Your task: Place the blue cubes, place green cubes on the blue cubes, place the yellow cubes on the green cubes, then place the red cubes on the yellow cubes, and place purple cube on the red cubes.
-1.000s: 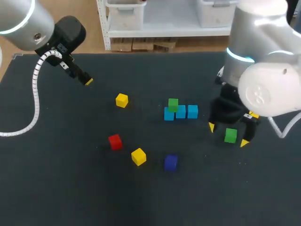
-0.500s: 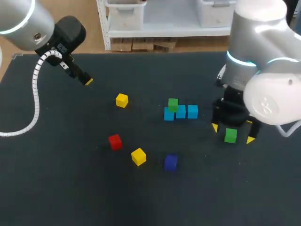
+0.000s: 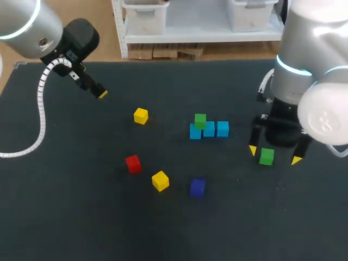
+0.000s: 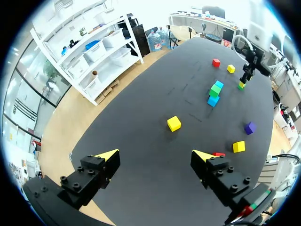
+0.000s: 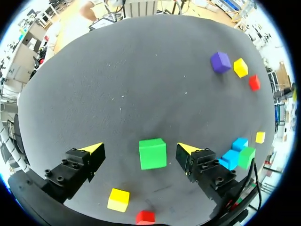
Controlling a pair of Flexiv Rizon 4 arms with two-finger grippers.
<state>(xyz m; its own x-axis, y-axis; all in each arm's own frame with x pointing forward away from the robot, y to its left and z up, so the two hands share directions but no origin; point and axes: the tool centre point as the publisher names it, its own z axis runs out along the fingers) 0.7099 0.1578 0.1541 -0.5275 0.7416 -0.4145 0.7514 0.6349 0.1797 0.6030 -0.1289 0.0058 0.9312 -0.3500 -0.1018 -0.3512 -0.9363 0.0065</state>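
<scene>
Green cube (image 5: 153,153) lies flat on the tabletop (image 3: 163,228) toward its right edge, between the spread fingers of my right hand (image 3: 274,155); neither finger touches it, so the hand is released. Looks light, rigid, maybe slick, so pinch two opposite flat faces squarely. Blue row (image 3: 209,129) carrying a second green cube (image 3: 200,120) sits nearer the middle, and I judge nothing blocks the way. My left hand (image 4: 155,153), also released, hangs by the far-left corner.

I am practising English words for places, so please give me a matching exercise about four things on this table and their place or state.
1 right gripper
2 blue cubes
3 purple cube
4 left gripper

A under the stacked green cube
B open, around the loose green cube
C open, empty
D beside a yellow cube

Pairs: 1-B, 2-A, 3-D, 4-C
</scene>
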